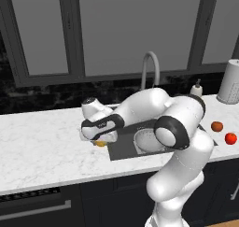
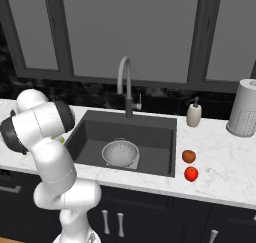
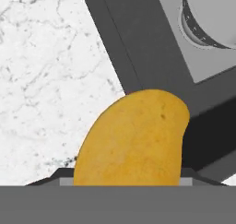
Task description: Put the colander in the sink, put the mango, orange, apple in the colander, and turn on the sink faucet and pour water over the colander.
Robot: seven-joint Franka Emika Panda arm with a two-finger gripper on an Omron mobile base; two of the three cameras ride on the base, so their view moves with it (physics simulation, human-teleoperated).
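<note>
The yellow-orange mango (image 3: 133, 140) fills the lower middle of the hand view, over the counter at the sink's left rim. My gripper (image 1: 99, 139) is shut on the mango (image 1: 100, 143), and the fruit hides the fingertips. The silver colander (image 2: 120, 153) stands upright on the pale patch at the bottom of the dark sink (image 2: 150, 132), to the right of the hand. It also shows as the colander (image 1: 149, 141) behind my forearm. The orange (image 2: 188, 156) and the red apple (image 2: 191, 174) lie on the counter right of the sink. The faucet (image 2: 125, 82) stands behind the basin, with no water running.
A white soap bottle (image 2: 194, 113) stands at the sink's back right corner, and a tall white cylinder (image 2: 243, 108) stands farther right. White marble counter (image 1: 42, 142) stretches left of the sink. My own arm arches over the basin's left half.
</note>
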